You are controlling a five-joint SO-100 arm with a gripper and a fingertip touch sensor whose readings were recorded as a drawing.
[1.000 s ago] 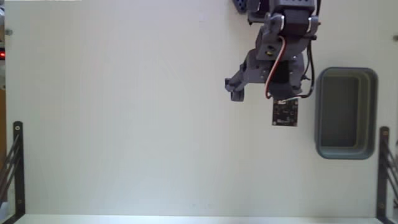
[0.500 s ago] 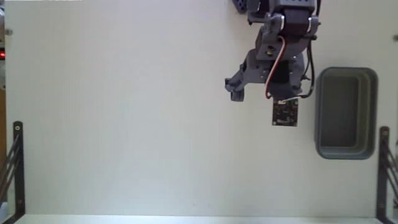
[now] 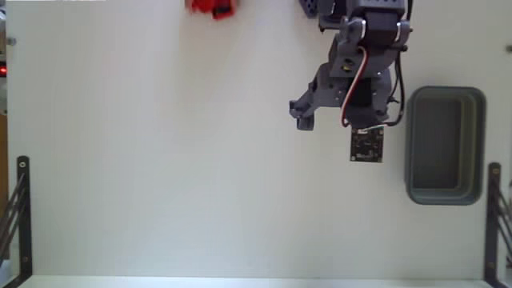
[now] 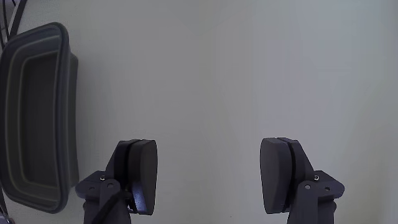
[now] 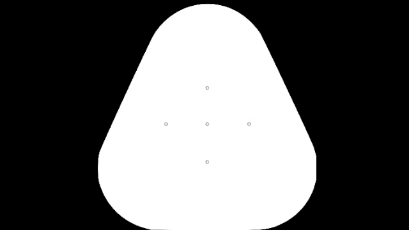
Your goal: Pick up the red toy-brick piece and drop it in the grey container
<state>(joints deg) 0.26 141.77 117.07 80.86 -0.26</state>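
fixed view: we see the red toy-brick piece (image 3: 211,7) at the very top edge of the table (image 3: 160,160), partly cut off by the frame, well left of the arm (image 3: 360,72). the grey container (image 3: 412,144) sits at the right, just beside the arm; its inside looks bare as far as we can tell. the gripper (image 3: 328,120) hangs over the table between piece and tub, much nearer the tub. a small circuit board (image 3: 366,145) is fixed to the gripper.

wrist view: the gripper (image 4: 208,174) has its jaws spread wide w/ nothing but pale table between them, so it's released and empty. the grey container (image 4: 62,118) shows at the left edge, inside dark and, in the part we see, holding nothing. the red piece isn't in this view.

step in hand, as we judge it: pick not yet begun, we're at the approach stage. next move calls for swinging the arm away from the tub and toward the top edge in the fixed view, bringing the open jaws over the red piece w/ one finger each side, then lowering before closing. the piece lies near the table edge, so reach may be tight.
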